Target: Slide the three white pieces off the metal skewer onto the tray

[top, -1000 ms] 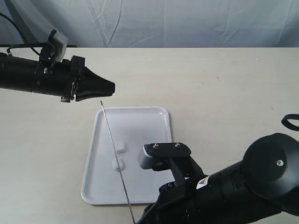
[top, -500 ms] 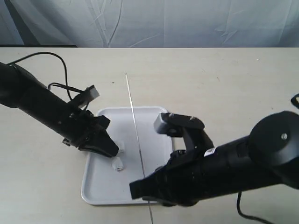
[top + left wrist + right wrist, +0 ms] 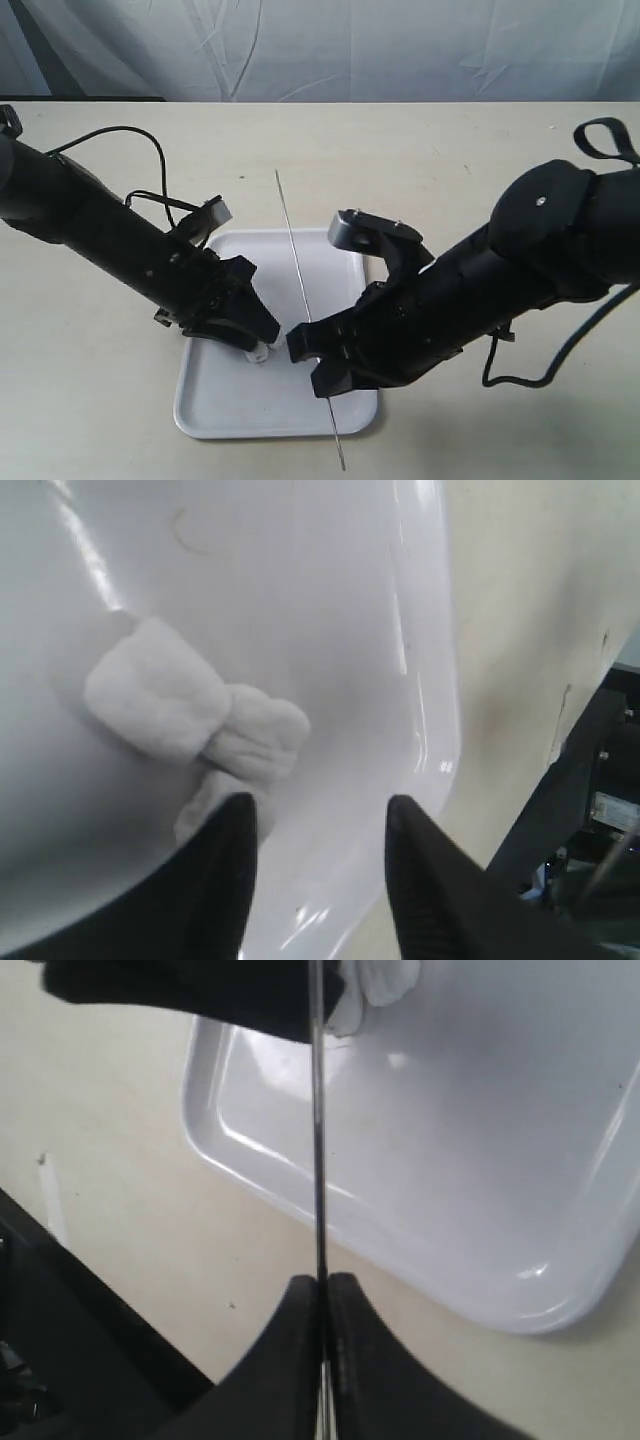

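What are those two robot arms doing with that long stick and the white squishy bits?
The right gripper is pinching the metal skewer and holding it above the tray. The skewer looks bare. The white pieces lie bunched together on the tray. The left gripper is open, with its fingers right next to them.

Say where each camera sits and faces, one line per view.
Exterior view: high over the table, looking down at the flat white plastic tray; both black arms show.
Left wrist view: on the left arm, facing the small white soft pieces on the tray; open left pincer shows.
Right wrist view: on the right arm, facing along the thin grey metal skewer; right pincer clamps it.
Shared: both wrist views show the tray.
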You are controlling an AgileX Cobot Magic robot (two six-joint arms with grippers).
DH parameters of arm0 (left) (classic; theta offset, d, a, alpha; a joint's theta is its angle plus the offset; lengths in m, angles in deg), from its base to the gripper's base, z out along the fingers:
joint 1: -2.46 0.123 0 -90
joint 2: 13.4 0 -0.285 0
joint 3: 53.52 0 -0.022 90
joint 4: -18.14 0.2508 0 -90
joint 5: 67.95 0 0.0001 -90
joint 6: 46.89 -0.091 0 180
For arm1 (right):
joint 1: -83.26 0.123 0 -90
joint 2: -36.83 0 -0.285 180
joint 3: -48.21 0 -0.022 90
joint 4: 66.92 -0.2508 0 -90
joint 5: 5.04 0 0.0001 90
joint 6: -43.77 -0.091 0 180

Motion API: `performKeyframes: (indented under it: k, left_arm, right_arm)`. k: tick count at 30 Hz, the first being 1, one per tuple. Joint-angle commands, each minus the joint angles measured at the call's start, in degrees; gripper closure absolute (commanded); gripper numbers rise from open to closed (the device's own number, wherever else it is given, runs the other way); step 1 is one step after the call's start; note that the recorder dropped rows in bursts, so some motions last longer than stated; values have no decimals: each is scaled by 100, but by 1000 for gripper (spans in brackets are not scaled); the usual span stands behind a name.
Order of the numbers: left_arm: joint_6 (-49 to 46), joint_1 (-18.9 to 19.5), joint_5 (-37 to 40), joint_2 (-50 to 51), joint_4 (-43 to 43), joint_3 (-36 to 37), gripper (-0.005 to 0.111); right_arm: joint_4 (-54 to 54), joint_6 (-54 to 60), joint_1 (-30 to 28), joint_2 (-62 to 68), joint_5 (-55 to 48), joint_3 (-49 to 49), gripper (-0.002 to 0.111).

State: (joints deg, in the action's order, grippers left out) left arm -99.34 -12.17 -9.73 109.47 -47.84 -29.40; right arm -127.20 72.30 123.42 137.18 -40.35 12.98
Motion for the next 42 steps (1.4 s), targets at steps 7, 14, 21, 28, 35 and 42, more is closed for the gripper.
performKeyframes:
  k: [7,14,21,28,35,42]
  left_arm:
    - [-86,478,1175,-218,-769,-170,66]
    - [-504,501,1175,-354,-1059,-170,66]
    - [-728,855,1175,-691,-786,-170,66]
    - [-1819,1115,1175,-2269,-763,152,66]
    - [-3342,1299,1175,-4931,-1033,838,66]
    - [-2890,2026,463,-7963,-790,1564,66]
  right_arm:
    - [69,-9,-53,753,249,174,107]
    - [-20,-9,-53,886,260,174,76]
    - [79,-9,-76,389,287,174,73]
    - [1325,-40,-77,-1107,805,174,73]
    - [1982,-425,-63,-2668,1308,148,73]
    - [2022,-415,-11,-4772,3074,-886,73]
